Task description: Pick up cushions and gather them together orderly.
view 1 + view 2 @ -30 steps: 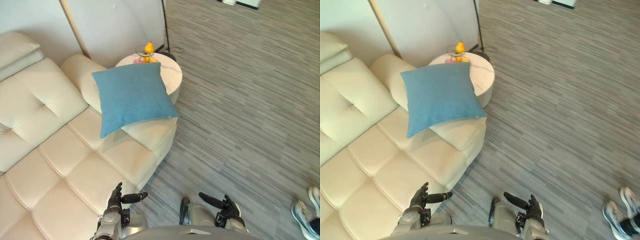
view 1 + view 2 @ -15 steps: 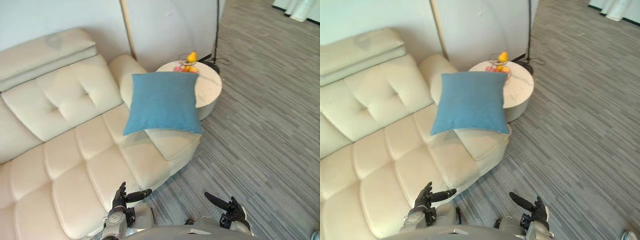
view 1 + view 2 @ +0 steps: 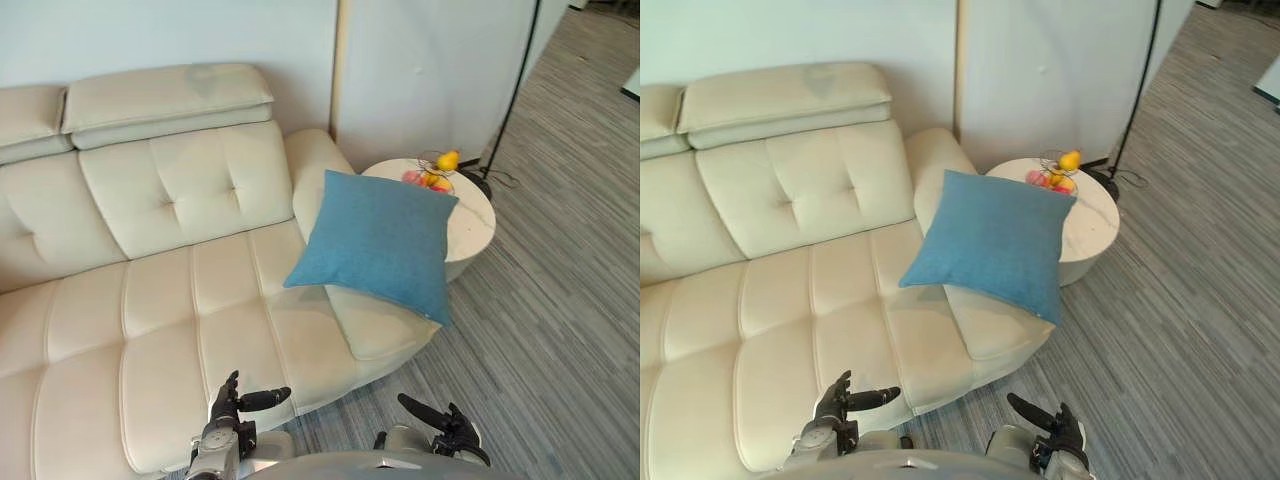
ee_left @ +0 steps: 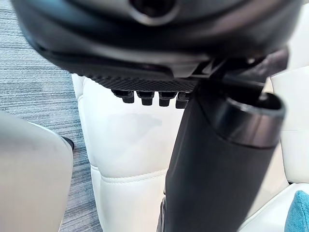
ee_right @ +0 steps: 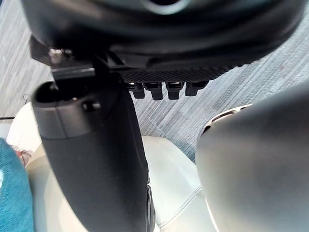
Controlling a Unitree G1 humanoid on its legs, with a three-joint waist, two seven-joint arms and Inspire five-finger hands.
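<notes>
A blue square cushion (image 3: 380, 242) leans tilted against the cream sofa's right armrest (image 3: 316, 172), its lower corner hanging over the seat's end; a sliver of it shows in the left wrist view (image 4: 298, 215) and the right wrist view (image 5: 12, 193). My left hand (image 3: 232, 402) is low, over the sofa seat's front edge, fingers straight, thumb out, holding nothing. My right hand (image 3: 442, 421) hangs over the carpet, also open and empty. Both are well short of the cushion.
The cream leather sofa (image 3: 150, 290) spans the left and middle. A round white side table (image 3: 470, 215) with a wire fruit bowl (image 3: 436, 170) stands right of the armrest. A black floor lamp pole (image 3: 512, 80) rises behind it. Grey striped carpet (image 3: 560, 340) lies to the right.
The camera has swung to the left, so the sofa's back and headrests have come into view and the cushion sits further right. Both hands stay low and open.
</notes>
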